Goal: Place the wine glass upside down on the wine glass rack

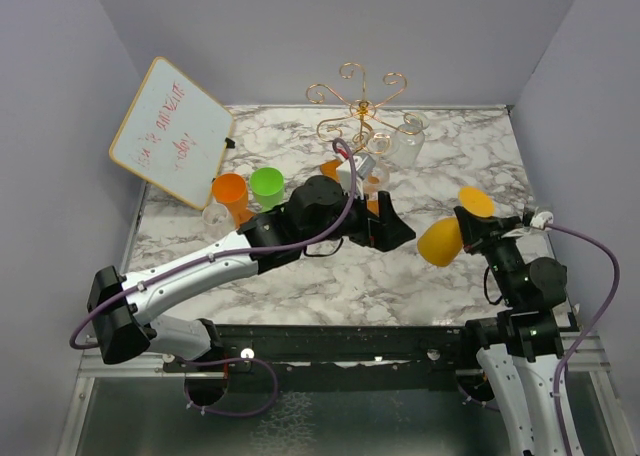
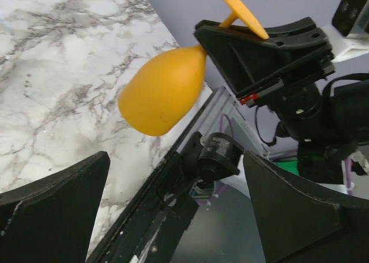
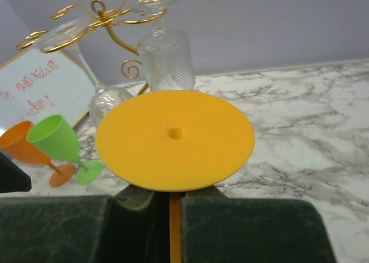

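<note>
A yellow-orange wine glass (image 1: 440,242) is held foot up and bowl down, tilted left, above the table's right side. My right gripper (image 1: 478,228) is shut on its stem. In the right wrist view the round foot (image 3: 173,139) sits just above the fingers (image 3: 248,228). In the left wrist view the bowl (image 2: 164,90) hangs from the right gripper (image 2: 259,49). My left gripper (image 1: 395,231) is open and empty at mid-table, its jaws wide apart (image 2: 179,217) and facing the glass. The gold wire rack (image 1: 360,106) stands at the back centre; it also shows in the right wrist view (image 3: 109,21).
Two clear glasses (image 3: 164,58) (image 3: 106,101) hang on the rack. An orange glass (image 1: 231,191) and a green glass (image 1: 266,184) stand left of it, with a clear one (image 1: 215,216) nearby. A white board with red writing (image 1: 172,131) leans at the back left.
</note>
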